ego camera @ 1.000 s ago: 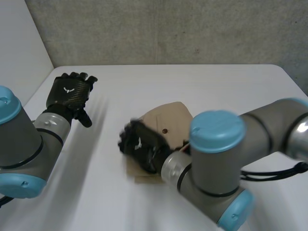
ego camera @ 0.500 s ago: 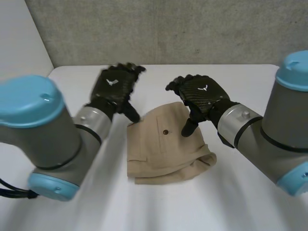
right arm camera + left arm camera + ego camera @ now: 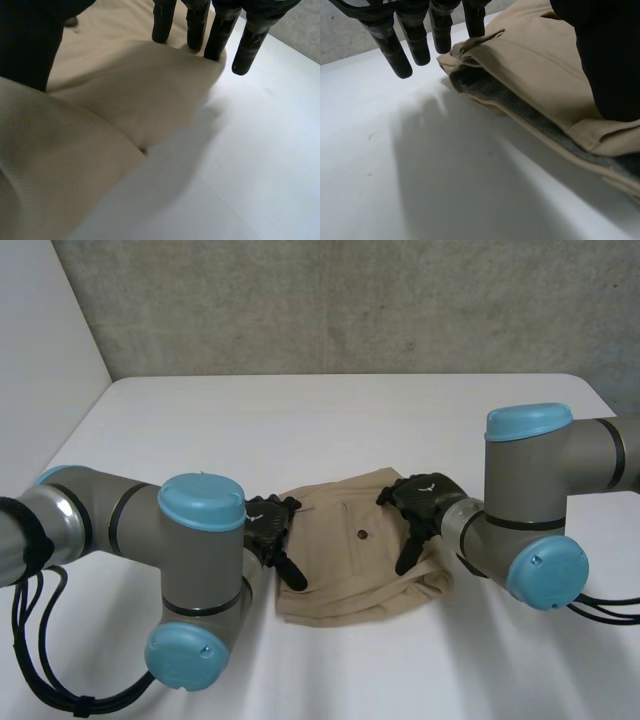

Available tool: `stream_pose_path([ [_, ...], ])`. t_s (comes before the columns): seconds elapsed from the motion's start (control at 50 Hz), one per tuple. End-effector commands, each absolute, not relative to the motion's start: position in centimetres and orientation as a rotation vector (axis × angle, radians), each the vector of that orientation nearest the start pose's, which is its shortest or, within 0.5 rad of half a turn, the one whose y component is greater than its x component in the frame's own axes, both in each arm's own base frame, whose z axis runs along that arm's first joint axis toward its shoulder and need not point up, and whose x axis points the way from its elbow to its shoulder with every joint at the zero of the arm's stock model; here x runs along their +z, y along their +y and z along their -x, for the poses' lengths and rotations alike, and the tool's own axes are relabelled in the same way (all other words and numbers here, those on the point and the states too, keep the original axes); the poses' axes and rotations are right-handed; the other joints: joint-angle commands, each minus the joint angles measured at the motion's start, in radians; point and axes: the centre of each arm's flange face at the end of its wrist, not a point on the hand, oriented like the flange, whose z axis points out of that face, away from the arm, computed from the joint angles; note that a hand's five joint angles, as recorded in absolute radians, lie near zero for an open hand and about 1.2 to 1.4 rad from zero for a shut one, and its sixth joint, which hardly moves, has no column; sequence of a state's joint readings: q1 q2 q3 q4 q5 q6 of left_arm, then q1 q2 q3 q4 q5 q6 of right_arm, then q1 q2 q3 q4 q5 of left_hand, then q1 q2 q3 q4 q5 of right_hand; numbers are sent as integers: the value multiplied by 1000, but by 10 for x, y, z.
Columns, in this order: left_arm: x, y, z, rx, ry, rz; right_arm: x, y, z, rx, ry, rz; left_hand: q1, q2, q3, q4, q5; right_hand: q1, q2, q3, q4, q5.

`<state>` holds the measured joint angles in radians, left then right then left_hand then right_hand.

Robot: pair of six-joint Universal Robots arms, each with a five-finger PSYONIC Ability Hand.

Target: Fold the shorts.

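The tan shorts (image 3: 350,560) lie folded in a compact bundle at the table's middle, a button showing on top. My left hand (image 3: 270,532) is low at the bundle's left edge. In the left wrist view its straight fingers (image 3: 390,42) hang over the table beside a corner of the shorts (image 3: 540,75), and its thumb (image 3: 610,65) is above the cloth. My right hand (image 3: 420,505) rests at the right edge. In the right wrist view its straight fingers (image 3: 192,25) meet the rim of the shorts (image 3: 125,100), thumb (image 3: 30,45) over the cloth. Both hands are open.
The white table (image 3: 330,420) spreads out on all sides of the shorts. A grey wall stands behind its far edge. Both of my arms reach in low from the near side, the elbows flanking the bundle.
Both hands have dropped from above the far side of the shorts to its left and right edges. The arms swung in low. The shorts have barely shifted.
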<state>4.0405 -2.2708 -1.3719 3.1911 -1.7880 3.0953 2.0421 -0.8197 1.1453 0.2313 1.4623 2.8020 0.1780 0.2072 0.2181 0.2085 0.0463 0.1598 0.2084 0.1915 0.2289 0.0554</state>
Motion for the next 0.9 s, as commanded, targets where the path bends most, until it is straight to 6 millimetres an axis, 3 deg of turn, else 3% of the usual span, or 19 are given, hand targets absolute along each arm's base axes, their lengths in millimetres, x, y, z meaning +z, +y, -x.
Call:
stream_pose_path([
  [0.02, 133, -225, 330, -1798, 2730, -743, 147, -293, -301, -1479, 2371, 1126, 15, -14, -25, -15, -28, 15, -34, -17, -54, -55],
  [0.1, 138, -217, 335, -1821, 2716, -786, 166, -290, -299, -1551, 2327, 1111, 15, -14, -25, -15, -28, 15, -34, -17, -54, -55],
  [0.22, 154, -216, 335, -1878, 2692, -775, 177, -288, -295, -1600, 2303, 1099, 9, -20, -31, -21, -34, 15, -34, -17, -54, -55],
  [0.28, 176, -221, 332, -1965, 2660, -735, 196, -288, -293, -1673, 2259, 1078, 6, -23, -34, -24, -37, 15, -34, -17, -54, -55],
  [0.44, 262, -241, 302, -2270, 2479, -513, 286, -286, -282, -2034, 2027, 829, 3, -26, -37, -27, -40, 15, -34, -17, -54, -55],
  [0.46, 279, -242, 294, -2327, 2435, -463, 305, -284, -275, -2095, 1997, 736, 0, -29, -40, -30, -42, 15, -34, -17, -54, -55],
  [0.54, 316, -247, 267, -2424, 2325, -336, 341, -284, -249, -2226, 1974, 531, 9, -20, -31, -21, -34, 15, -34, -17, -54, -55],
  [0.66, 345, -248, 236, -2396, 2309, -276, 356, -277, -231, -2273, 2029, 447, 6, -23, -34, -24, -37, 15, -34, -17, -54, -55],
  [0.9, 344, -239, 227, -2316, 2434, -369, 353, -269, -225, -2197, 2096, 477, -3, -32, -43, -33, -45, 15, -34, -17, -54, -55],
])
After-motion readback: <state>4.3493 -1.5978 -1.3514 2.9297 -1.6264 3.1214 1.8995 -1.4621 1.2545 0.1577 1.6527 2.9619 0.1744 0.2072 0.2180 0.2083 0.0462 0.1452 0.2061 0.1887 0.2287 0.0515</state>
